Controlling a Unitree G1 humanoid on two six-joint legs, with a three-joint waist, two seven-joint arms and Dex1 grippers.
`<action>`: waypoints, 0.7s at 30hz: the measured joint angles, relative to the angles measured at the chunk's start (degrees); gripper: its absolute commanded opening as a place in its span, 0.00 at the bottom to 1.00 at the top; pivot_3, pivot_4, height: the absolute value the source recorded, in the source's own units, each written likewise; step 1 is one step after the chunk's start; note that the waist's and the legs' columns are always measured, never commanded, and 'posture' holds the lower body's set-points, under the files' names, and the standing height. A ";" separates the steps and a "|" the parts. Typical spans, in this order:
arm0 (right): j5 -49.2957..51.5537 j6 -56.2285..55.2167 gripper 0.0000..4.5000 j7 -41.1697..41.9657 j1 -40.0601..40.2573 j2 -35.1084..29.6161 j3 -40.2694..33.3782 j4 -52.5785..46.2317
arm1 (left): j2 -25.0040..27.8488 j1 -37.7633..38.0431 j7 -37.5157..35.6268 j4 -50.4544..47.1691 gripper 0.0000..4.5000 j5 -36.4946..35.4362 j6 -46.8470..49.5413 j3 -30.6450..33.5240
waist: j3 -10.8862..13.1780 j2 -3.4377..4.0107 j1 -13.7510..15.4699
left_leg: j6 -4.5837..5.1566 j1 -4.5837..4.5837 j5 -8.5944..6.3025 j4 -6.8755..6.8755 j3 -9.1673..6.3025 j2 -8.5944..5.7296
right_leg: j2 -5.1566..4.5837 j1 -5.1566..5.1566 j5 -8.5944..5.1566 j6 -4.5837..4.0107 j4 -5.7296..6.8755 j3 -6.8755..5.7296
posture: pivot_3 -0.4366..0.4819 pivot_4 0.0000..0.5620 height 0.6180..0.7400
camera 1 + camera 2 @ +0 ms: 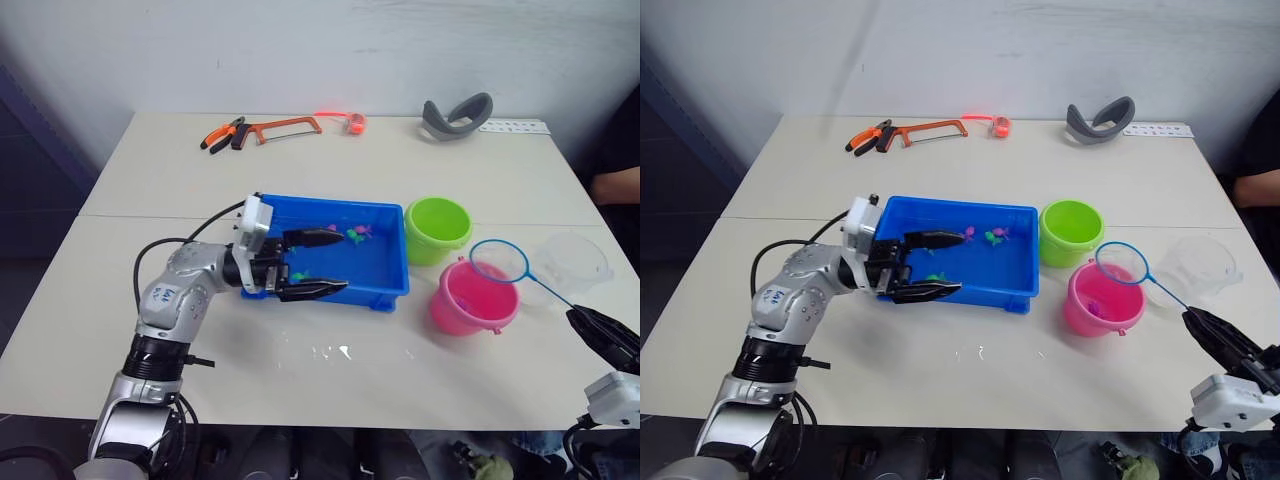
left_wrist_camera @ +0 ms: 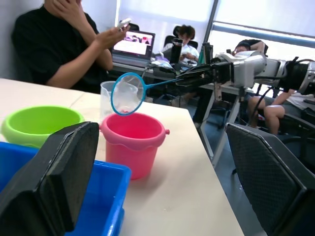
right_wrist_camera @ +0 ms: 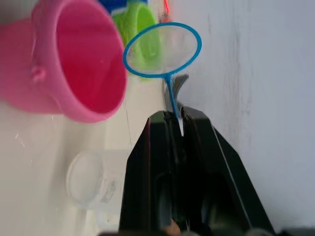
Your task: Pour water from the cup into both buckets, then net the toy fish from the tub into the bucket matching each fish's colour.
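- Nearest, at the table's front right: right gripper (image 3: 176, 129) with two black fingers pinched tight on the thin handle of the small round net (image 1: 499, 261), light blue rim, fine see-through mesh.
- Hoop held in the air above the far rim of the bright pink round plastic bucket (image 1: 472, 297); from the left wrist view, seen plainly clear of that rim, not touching it.
- Inside the pink bucket, in the right eye view, a small purplish fish (image 1: 1095, 306) at the bottom.
- Just right of the pink bucket: clear, see-through plastic measuring cup (image 1: 572, 263), upright on the table.
- Left gripper (image 1: 312, 265) spread wide, empty, over the near left part of the shallow rectangular bright blue plastic tub (image 1: 392, 285).
- In the tub: tiny green and magenta toy fish (image 1: 355, 236).
- Behind the pink bucket, beside the tub: lime green round bucket (image 1: 438, 229).
- Farthest: orange hacksaw (image 1: 282, 128).
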 measured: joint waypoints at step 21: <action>52.76 82.44 0.00 9.73 -48.67 -17.46 38.50 -13.04 | 15.94 12.00 0.91 7.36 0.99 -0.09 -2.44 16.83 | 0.04 -0.01 0.09 | 0.14 -0.71 -0.31 0.10 -0.41 0.05 | -0.18 -0.21 0.01 0.01 -0.42 -0.62 | 0.48 0.27 1.00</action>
